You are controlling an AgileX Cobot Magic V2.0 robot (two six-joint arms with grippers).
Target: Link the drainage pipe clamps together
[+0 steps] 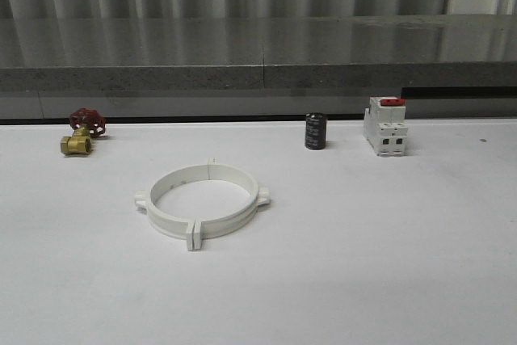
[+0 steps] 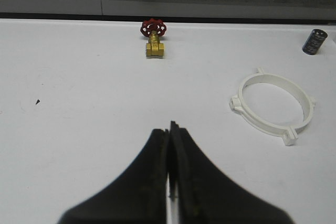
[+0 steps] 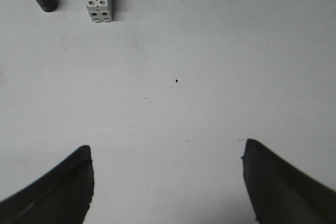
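The two white drainage pipe clamps (image 1: 202, 200) lie on the white table left of centre, their end tabs meeting so the halves form one full ring. The same ring (image 2: 274, 108) appears in the left wrist view, well away from my fingers. My left gripper (image 2: 170, 126) is shut with nothing between its black fingers, hovering over bare table. My right gripper (image 3: 167, 150) is open wide over bare table, holding nothing.
A brass valve with a red handwheel (image 1: 82, 130) sits at the back left. A black cylinder (image 1: 315, 131) and a white breaker with a red top (image 1: 384, 125) stand at the back right. A grey ledge (image 1: 258, 70) runs behind the table.
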